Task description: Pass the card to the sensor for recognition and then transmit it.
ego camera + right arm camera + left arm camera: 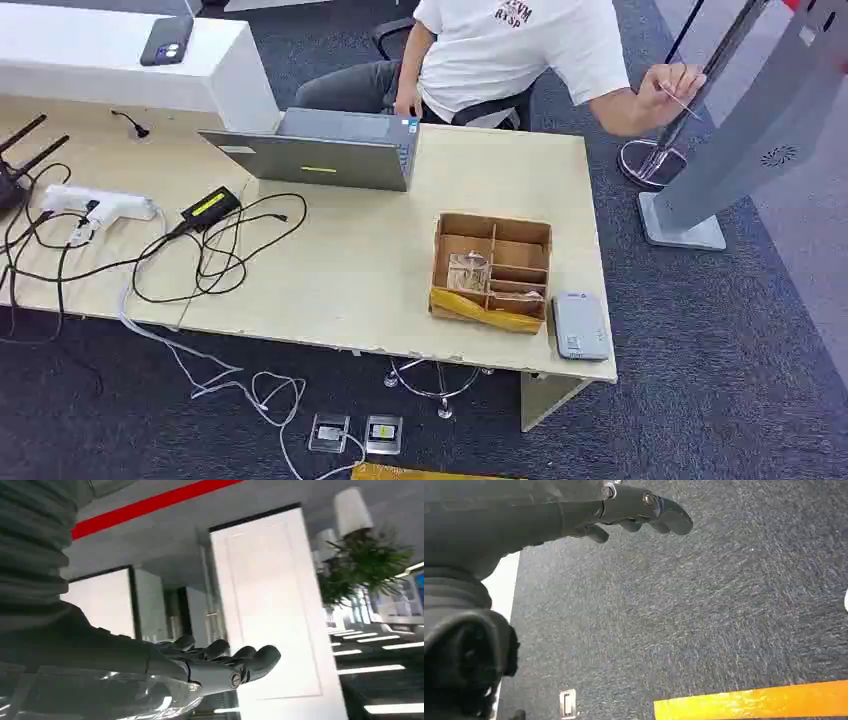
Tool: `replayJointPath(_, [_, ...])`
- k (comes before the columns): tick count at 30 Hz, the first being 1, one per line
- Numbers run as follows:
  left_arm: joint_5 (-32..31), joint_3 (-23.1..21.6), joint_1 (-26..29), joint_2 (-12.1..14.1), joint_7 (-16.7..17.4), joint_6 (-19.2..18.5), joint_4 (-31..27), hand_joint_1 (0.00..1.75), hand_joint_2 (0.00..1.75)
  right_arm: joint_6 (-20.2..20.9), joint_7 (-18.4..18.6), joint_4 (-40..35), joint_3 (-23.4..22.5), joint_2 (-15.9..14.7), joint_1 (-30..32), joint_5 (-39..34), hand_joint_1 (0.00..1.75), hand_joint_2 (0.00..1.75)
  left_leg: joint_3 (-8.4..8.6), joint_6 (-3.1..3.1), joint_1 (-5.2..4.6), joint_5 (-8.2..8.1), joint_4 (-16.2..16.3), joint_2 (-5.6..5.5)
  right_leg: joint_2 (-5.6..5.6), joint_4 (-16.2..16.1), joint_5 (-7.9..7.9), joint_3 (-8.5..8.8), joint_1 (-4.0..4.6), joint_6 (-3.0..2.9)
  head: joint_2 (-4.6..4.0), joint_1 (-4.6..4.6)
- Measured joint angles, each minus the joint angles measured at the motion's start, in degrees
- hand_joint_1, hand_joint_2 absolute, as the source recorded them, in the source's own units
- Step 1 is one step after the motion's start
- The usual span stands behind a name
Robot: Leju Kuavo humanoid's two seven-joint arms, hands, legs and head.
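Observation:
A person in a white shirt (520,45) sits behind the desk and pinches a thin card (681,103) in a raised hand, next to a grey kiosk (760,130). A small grey sensor box (580,325) lies on the desk's near right corner. My left hand (634,512) hangs over dark carpet, its fingers stretched out and holding nothing. My right hand (220,665) is raised toward a white door, fingers extended and apart, nothing in them; a glossy surface shows beneath it.
A cardboard divider box (492,270) with clear packets stands left of the sensor. A laptop (320,150), a power strip (95,205) and tangled cables (215,250) cover the wooden desk (340,290). A yellow floor stripe (754,702) crosses the carpet.

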Motion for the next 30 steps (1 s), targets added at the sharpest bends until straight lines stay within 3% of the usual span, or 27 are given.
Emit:
replayJointPath(14, [-0.2,-1.2,-0.2,-0.2,-0.4,0.1,-0.1,0.0,0.0,-11.9,0.0,-0.4,26.5,-1.2,-16.0,-9.2,0.0,1.75,-0.06,-0.05,0.06,0.03,0.0,-0.01,0.02,0.0,0.0,-0.04,0.06,0.0,0.0,0.0])
replayJointPath(24, [-0.6,-2.4,-0.7,-0.2,-0.4,0.0,-0.3,0.0,0.0,-20.1,-1.1,1.5,47.8,1.0,-24.0,-13.2,0.0,1.75,-0.08,-0.08,0.14,0.05,0.0,-0.03,0.04,0.0,0.0,-0.06,0.12,-0.01,0.0,0.04])
replayJointPath(30, [-0.8,-2.7,-0.9,-0.2,-0.4,-0.1,-0.3,0.0,0.0,-24.7,-3.5,3.5,56.7,4.0,-25.0,-14.4,0.0,1.75,-0.08,-0.09,0.18,0.05,0.0,-0.06,-0.01,0.0,-0.01,-0.06,0.15,-0.02,0.0,0.02])
